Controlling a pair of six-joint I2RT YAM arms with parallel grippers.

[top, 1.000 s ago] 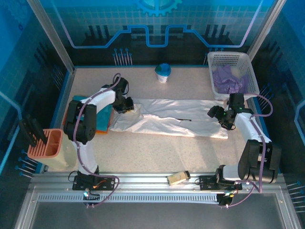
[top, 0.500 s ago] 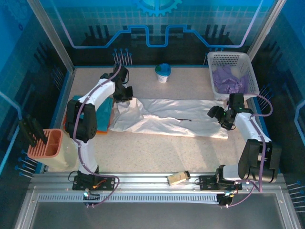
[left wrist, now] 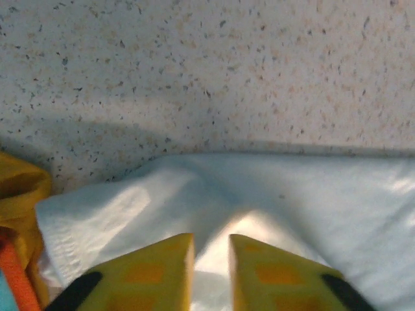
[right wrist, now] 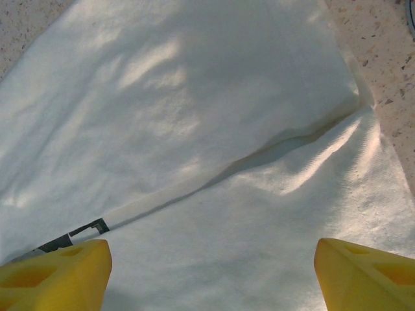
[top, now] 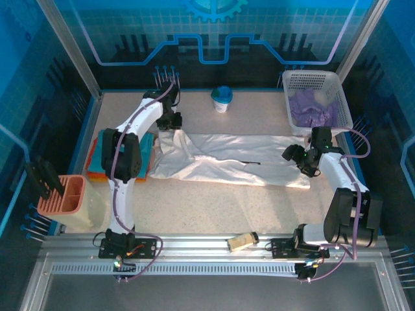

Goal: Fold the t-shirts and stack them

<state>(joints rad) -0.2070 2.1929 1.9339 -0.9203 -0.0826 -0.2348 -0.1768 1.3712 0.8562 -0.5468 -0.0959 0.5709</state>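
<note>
on the table, far left: left tool has pulled the white t-shirt corner farther back.
left tool narrow, grip on cloth unclear; right tool wide over shirt; flattening before the fold.

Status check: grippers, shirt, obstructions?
Left gripper barely parted at left end of white shirt, grip unclear. Right gripper open over its right end. Shirt stretched across table, rumpled. Cup apart, behind.

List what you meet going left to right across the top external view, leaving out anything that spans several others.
Pink tray → folded teal and orange t-shirts → blue-lidded cup → white basket.
</note>
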